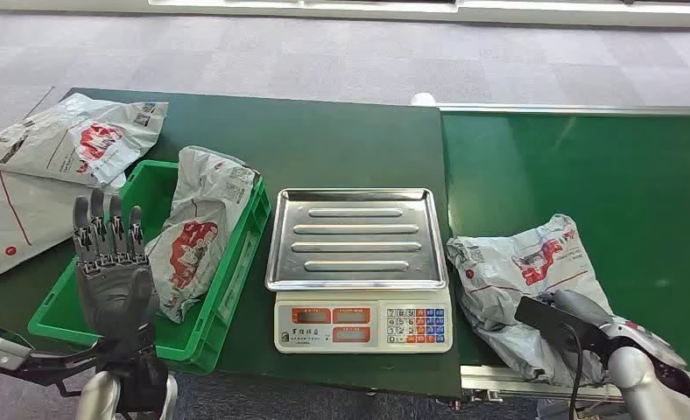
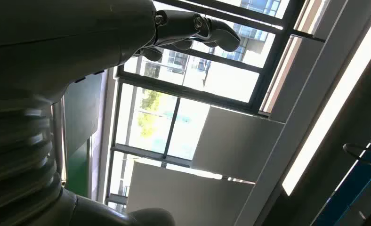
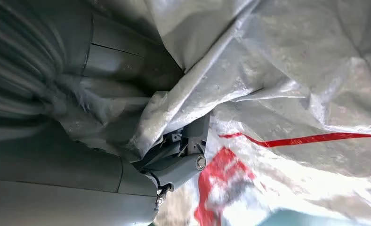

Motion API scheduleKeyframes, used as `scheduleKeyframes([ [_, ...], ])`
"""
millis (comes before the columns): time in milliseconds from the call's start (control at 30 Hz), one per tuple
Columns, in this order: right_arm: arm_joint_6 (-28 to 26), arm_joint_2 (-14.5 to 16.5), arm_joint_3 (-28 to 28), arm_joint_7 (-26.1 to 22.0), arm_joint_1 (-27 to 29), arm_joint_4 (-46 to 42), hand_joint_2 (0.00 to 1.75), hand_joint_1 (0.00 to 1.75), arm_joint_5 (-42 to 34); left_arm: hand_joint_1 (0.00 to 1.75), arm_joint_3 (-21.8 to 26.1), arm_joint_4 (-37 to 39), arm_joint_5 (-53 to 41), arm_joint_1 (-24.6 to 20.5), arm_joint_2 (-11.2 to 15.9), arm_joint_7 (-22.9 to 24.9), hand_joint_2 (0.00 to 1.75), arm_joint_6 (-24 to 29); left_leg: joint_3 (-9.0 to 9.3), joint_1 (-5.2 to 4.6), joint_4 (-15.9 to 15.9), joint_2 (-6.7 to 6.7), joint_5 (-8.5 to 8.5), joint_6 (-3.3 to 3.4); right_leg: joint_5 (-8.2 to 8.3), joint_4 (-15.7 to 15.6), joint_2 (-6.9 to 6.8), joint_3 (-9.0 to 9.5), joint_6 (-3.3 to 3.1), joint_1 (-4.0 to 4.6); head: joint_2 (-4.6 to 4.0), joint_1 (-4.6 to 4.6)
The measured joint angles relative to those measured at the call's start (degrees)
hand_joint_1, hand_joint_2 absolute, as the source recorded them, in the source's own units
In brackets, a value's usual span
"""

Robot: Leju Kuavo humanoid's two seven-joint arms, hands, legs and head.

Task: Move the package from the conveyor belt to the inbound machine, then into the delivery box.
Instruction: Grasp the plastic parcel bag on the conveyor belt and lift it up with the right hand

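Note:
A crumpled grey package (image 1: pixel 521 267) with red print lies on the near left part of the green conveyor belt (image 1: pixel 604 175). My right hand (image 1: pixel 587 313) is at its near edge. In the right wrist view the hand (image 3: pixel 80 183) has the grey plastic of the package (image 3: pixel 292 84) bunched between its thumb and its dark fingers (image 3: pixel 181 162). The inbound machine, a scale (image 1: pixel 359 328) with a bare steel pan, stands left of the belt. The green delivery box (image 1: pixel 228 302) holds another package (image 1: pixel 197 232). My left hand (image 1: pixel 109 262) is raised before the box, fingers (image 2: pixel 193 26) straight and apart, holding nothing.
Two more grey packages (image 1: pixel 70 136) lie on the green table (image 1: pixel 324 140) at the far left, behind and beside the box. The belt's metal frame (image 1: pixel 578 108) runs along its far edge. Grey carpet lies beyond the table.

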Motion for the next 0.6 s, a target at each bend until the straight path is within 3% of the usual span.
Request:
scheduleKeyframes([
  [67, -6.5, 0.3, 0.1, 2.1, -1.4, 0.0, 1.75, 1.75, 3.3, 0.0, 0.0, -0.6, -0.1, 0.6, 0.0, -0.2, 1.75, 0.3, -0.12, -0.01, 0.0, 0.03, 0.0, 0.0, 0.01, 0.0, 0.05, -0.02, 0.0, -0.01, 0.0, 0.0],
  [167, -26.4, 2.0, 0.0, 10.6, -6.6, -1.2, 1.75, 1.75, 15.1, 0.0, 0.2, -2.8, -0.4, 2.8, -0.4, -0.2, 1.75, 0.5, -0.01, -0.02, 0.0, 0.26, 0.01, -0.01, 0.09, 0.0, 0.33, -0.14, 0.0, -0.02, 0.0, -0.01],
  [233, -38.4, 3.5, -0.7, 15.6, -9.4, -5.3, 1.75, 1.75, 22.9, 0.0, 0.2, -4.0, -0.6, 3.9, -1.0, 0.2, 1.75, 0.2, 0.07, -0.01, 0.0, 0.25, 0.05, -0.03, 0.12, 0.0, 0.32, -0.17, -0.01, 0.0, 0.0, -0.01],
  [300, -46.0, 5.5, -1.4, 17.9, -11.0, -13.4, 1.75, 1.75, 29.3, 0.0, 0.2, -4.3, -0.9, 4.2, -1.5, 0.3, 1.75, -0.2, 0.07, -0.01, 0.0, 0.09, 0.08, -0.07, 0.1, 0.0, 0.16, -0.13, -0.04, 0.08, 0.0, -0.02],
  [400, -47.2, 6.7, -1.0, 20.3, -12.4, -21.8, 1.75, 1.75, 32.6, 0.0, 0.2, -3.9, -1.1, 3.9, -1.8, 0.1, 1.75, -0.4, -0.02, 0.03, 0.0, 0.02, 0.08, -0.1, 0.05, 0.0, 0.08, -0.07, -0.09, 0.15, 0.0, -0.01],
  [600, -46.5, 6.7, -0.2, 22.7, -13.2, -23.5, 1.75, 1.75, 32.8, 0.0, 0.1, -3.7, -1.1, 3.8, -1.8, -0.1, 1.75, -0.4, -0.17, 0.04, -0.1, 0.03, 0.08, -0.1, 0.05, 0.0, 0.08, -0.06, -0.09, 0.13, 0.0, 0.02],
])
